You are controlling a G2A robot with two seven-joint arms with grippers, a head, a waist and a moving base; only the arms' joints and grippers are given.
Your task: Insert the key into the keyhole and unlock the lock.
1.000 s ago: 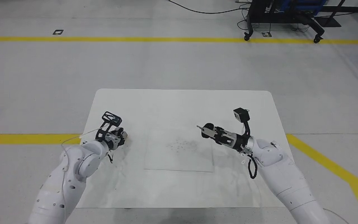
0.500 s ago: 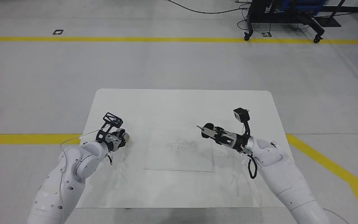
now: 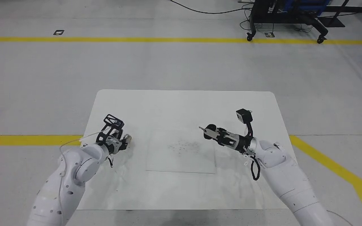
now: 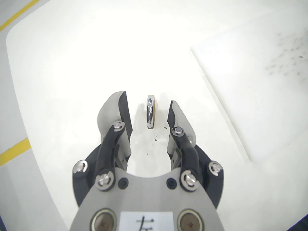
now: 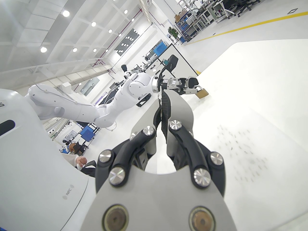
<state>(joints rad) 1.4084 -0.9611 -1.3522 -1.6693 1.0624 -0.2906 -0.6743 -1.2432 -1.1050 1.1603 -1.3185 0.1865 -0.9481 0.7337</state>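
Note:
A small brass padlock (image 4: pixel 151 115) stands on edge on the white table (image 3: pixel 186 101), at its left side. My left gripper (image 4: pixel 147 99) is open around it, a finger on each side and neither touching. The top view shows the padlock (image 3: pixel 128 137) just ahead of that gripper (image 3: pixel 120 140). My right gripper (image 3: pixel 207 131) hangs over the table's middle right, pointing toward the left arm. Its fingers (image 5: pixel 166 106) are pressed shut, and a thin key tip (image 3: pixel 200 129) pokes out in front. In the right wrist view, the padlock (image 5: pixel 202 93) sits by the left gripper (image 5: pixel 186 85) far off.
A thin clear mat (image 3: pixel 181 161) with faint specks lies flat in the table's middle, between the two arms. Its edge (image 4: pixel 216 102) runs close to the left gripper. The table's front and back parts are bare.
The left wrist has turned slightly and the padlock now shows a little farther from the gripper. The right arm has not moved.

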